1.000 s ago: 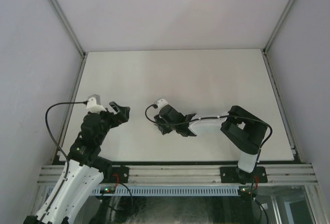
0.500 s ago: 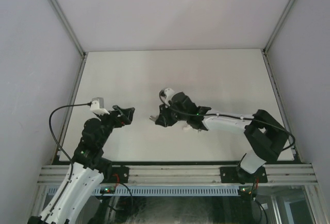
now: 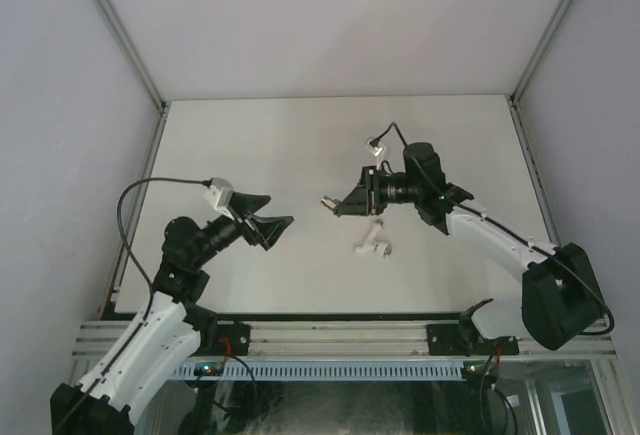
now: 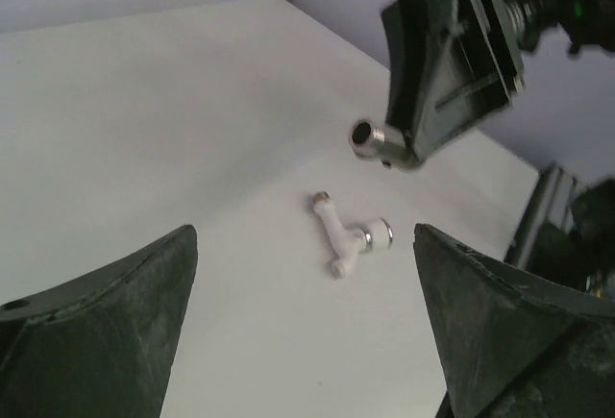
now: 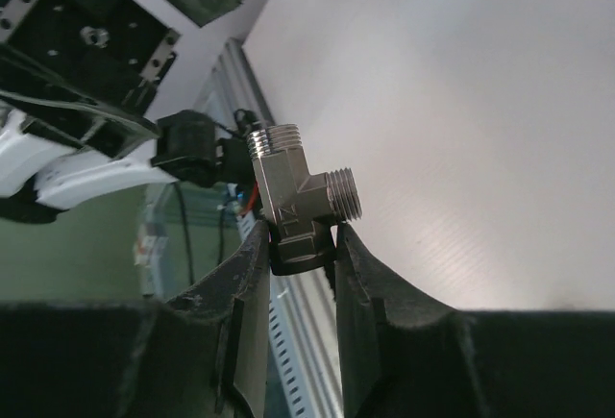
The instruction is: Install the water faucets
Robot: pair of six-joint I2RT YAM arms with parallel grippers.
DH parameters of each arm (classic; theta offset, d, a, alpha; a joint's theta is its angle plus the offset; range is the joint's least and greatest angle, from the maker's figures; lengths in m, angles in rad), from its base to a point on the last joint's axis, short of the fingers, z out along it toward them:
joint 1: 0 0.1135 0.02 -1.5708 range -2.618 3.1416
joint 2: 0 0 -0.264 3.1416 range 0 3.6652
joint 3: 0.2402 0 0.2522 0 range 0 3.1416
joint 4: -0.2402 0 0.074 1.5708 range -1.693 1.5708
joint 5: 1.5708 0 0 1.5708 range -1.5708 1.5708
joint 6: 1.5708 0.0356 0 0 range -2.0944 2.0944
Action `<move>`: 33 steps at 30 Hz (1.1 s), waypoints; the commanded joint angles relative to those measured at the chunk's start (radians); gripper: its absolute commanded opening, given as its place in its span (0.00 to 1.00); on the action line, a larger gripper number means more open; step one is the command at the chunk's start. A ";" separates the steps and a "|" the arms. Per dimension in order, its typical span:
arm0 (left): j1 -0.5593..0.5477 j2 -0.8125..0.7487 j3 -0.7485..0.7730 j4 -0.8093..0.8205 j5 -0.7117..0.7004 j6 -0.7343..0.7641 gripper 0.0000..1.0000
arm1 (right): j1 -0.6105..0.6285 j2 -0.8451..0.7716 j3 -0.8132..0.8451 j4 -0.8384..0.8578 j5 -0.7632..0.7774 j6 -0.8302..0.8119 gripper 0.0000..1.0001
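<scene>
The white bent plastic tap (image 3: 371,242) with a silvery ring lies on the white table; it also shows in the left wrist view (image 4: 345,238). My right gripper (image 3: 338,205) is lifted above the table and shut on the grey metal fitting (image 5: 296,195), a threaded T-shaped piece whose end shows in the top view (image 3: 327,203) and in the left wrist view (image 4: 370,135). My left gripper (image 3: 277,232) is open and empty, raised left of the tap and pointing toward it, with its fingers (image 4: 106,322) wide apart.
The white table (image 3: 300,145) is bounded by grey walls and aluminium frame posts (image 3: 120,30). An aluminium rail (image 3: 340,337) runs along the near edge by the arm bases. Cables loop off both wrists.
My right arm has swung right and lifted with the metal fitting in its jaws, uncovering the white tap on the table. My left gripper has moved right and turned toward the tap.
</scene>
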 commanded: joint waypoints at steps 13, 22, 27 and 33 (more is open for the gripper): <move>-0.166 0.080 0.336 -0.308 0.435 0.617 1.00 | -0.021 -0.181 0.006 -0.051 -0.396 0.161 0.01; -0.285 0.125 0.423 -0.418 0.452 0.749 0.88 | 0.064 -0.162 0.009 0.022 -0.412 0.243 0.00; -0.305 0.148 0.452 -0.449 0.465 0.793 0.78 | 0.111 -0.145 0.022 0.023 -0.410 0.250 0.00; -0.346 0.176 0.484 -0.512 0.479 0.847 0.70 | 0.143 -0.126 0.029 0.094 -0.414 0.304 0.00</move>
